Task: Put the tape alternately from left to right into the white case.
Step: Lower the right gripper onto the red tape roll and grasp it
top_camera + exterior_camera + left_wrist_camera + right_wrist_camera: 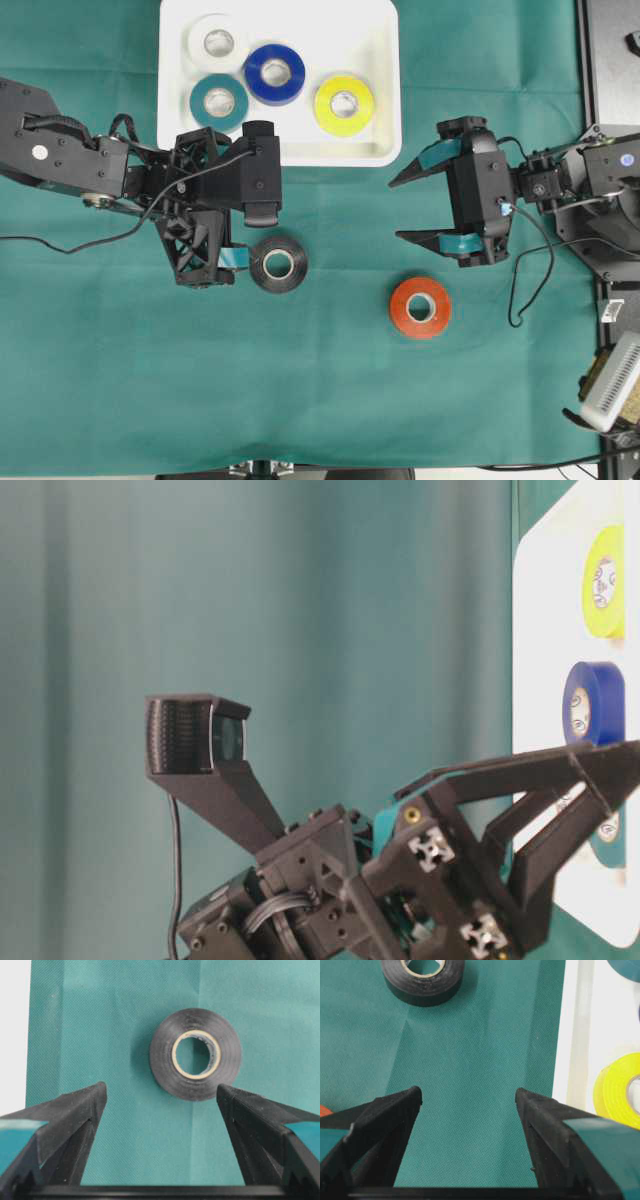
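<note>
The white case (380, 40) at the back centre holds white tape (218, 42), teal tape (219, 101), blue tape (275, 74) and yellow tape (344, 105). Black tape (278, 264) lies flat on the green cloth, and red tape (420, 308) lies further right. My left gripper (248, 222) hangs open just left of the black roll. In the left wrist view the black tape (196, 1054) sits ahead of the open left gripper (161, 1092), nearer the right finger. My right gripper (396, 210) is open and empty over bare cloth, above the red roll.
The case's rim (572, 1035) runs just left of the right gripper (468, 1092), with yellow tape (620, 1090) behind it. Black equipment (610, 60) and a white device (612, 380) line the right edge. In the table-level view the left arm's camera mount (195, 735) fills the foreground.
</note>
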`<action>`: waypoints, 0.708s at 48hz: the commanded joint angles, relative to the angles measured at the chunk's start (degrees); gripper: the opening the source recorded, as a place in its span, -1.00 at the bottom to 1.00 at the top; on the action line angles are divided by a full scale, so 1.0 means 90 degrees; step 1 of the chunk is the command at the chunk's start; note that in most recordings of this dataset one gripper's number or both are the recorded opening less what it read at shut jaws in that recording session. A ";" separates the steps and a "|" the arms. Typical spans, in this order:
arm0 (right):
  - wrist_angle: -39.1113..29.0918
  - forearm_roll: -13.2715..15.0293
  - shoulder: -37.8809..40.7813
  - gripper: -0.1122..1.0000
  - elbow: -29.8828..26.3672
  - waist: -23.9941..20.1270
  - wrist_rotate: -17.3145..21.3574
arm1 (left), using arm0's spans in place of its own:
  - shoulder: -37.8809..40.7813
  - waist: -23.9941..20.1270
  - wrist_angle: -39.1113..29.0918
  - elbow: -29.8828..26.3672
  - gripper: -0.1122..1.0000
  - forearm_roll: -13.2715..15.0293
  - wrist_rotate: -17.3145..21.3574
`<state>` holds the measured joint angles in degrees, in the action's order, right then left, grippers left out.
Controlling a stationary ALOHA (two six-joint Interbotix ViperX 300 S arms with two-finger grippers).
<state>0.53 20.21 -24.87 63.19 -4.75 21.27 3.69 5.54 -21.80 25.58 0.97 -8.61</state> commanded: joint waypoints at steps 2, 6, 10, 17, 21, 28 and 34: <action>0.0059 -0.0010 -0.0068 0.64 -0.0059 -0.0146 0.0010 | -0.0215 0.0010 0.0039 -0.0078 0.30 0.0010 0.0010; 0.0059 -0.0010 -0.0068 0.64 -0.0059 -0.0293 0.0020 | -0.0225 0.0010 0.0039 -0.0068 0.30 0.0010 0.0010; 0.0049 -0.0020 -0.0068 0.64 -0.0049 -0.0488 0.0098 | -0.0215 0.0020 0.0039 -0.0078 0.30 0.0010 0.0010; 0.0039 -0.0010 -0.0068 0.64 -0.0010 -0.0928 0.0410 | -0.0215 0.0020 0.0039 -0.0068 0.30 0.0010 0.0010; 0.0029 -0.0010 -0.0068 0.64 0.0029 -0.1230 0.0576 | -0.0215 0.0020 0.0068 -0.0078 0.30 0.0010 0.0010; 0.0000 -0.0010 -0.0068 0.64 0.0068 -0.1543 0.0801 | -0.0215 0.0010 0.0137 -0.0088 0.30 0.0020 0.0010; -0.0068 -0.0010 -0.0068 0.64 0.0088 -0.1621 0.0879 | -0.0215 0.0020 0.0215 -0.0088 0.30 0.0010 0.0010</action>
<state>0.09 20.21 -24.96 64.42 -18.90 29.00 3.69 5.54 -20.65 25.49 0.97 -8.61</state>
